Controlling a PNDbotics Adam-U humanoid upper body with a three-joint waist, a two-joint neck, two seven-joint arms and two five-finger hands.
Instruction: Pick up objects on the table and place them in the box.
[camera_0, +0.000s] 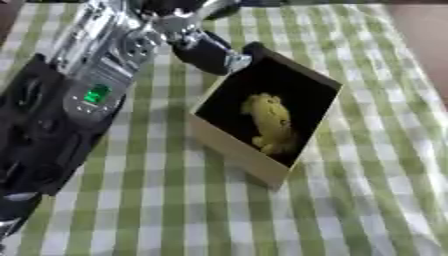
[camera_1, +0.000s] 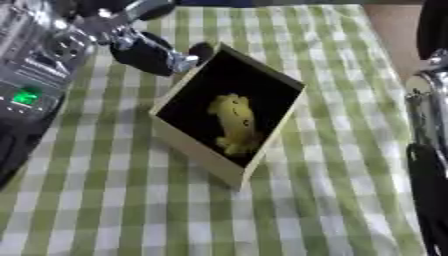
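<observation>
Yellow lumpy object (camera_0: 269, 124) is already lying in the box (camera_0: 236, 150), which sits on the green-checked bench (camera_0: 175, 210). Left robot hand (camera_0: 210, 52) is right at the box's far corner — can't tell if its fingers are apart or curled. Looks like the drop-off step's done, so next it'd need to pull clear. Right arm (camera_1: 429, 150) shows at the edge — hand partly visible.

A table covered by a green-and-white checked cloth (camera_0: 157, 200) fills the view, with bare brownish tabletop (camera_1: 389, 30) showing past the cloth's far right edge. On the cloth near the centre sits an open box (camera_0: 236, 150) with pale walls and a dark inside, turned askew.
</observation>
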